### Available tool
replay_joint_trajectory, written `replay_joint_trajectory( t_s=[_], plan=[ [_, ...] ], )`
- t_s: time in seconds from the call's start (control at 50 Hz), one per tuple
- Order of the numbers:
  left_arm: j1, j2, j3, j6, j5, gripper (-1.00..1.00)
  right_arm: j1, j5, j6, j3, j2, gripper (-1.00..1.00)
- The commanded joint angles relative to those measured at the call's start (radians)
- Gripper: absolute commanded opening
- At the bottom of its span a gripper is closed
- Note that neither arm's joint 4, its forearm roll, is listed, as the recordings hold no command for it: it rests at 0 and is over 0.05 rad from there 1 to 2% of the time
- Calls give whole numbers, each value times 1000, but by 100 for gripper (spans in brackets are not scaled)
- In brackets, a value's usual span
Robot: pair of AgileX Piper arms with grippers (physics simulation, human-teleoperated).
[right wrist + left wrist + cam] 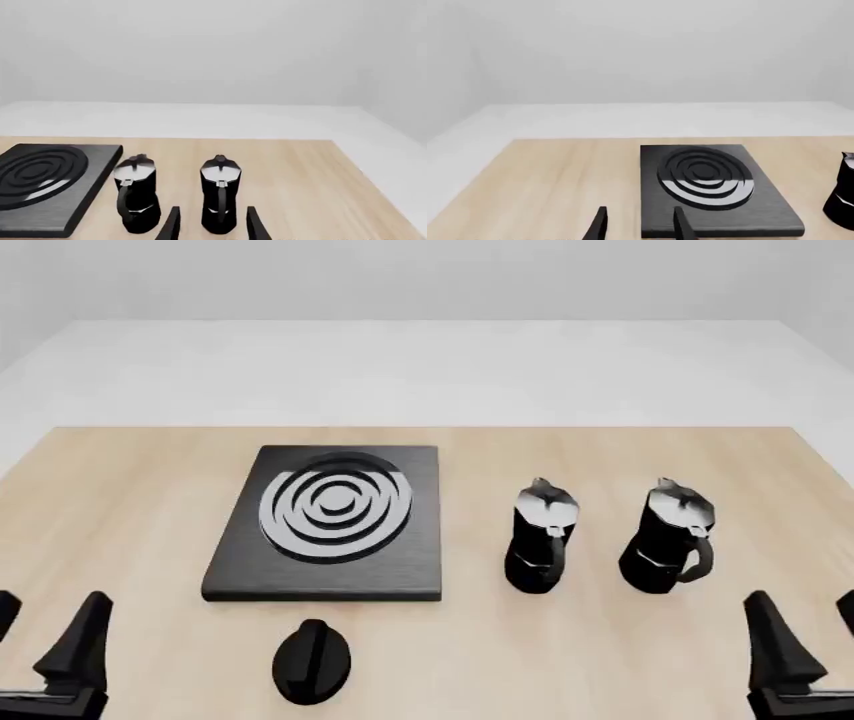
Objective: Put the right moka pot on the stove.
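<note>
Sitting on the table (134,490) are two little black pots, side by side and standing up straight. My pot is the right moka pot (666,537), with its shiny lid and its handle turned toward me. The other moka pot (541,537) is just beside it, between it and the stove (327,525). The stove is a flat black slab with grey rings, and nothing is on it. A small black knob (312,661) lies near the stove, on my side. My right end effector (801,645) waits low, near my pot but not touching it, fingers apart. My left end effector (47,640) is far off, fingers apart too.
</note>
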Motion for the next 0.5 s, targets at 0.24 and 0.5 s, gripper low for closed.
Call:
replay_joint_trajectory(
  t_s=[0.24, 0.5],
  plan=[
    [-33, 85, 3, -98, -24, 100, 53, 178, 26, -185, 16, 100],
    [-58, 146, 3, -97, -63, 100, 46, 72, 65, -210, 271, 100]
  ],
)
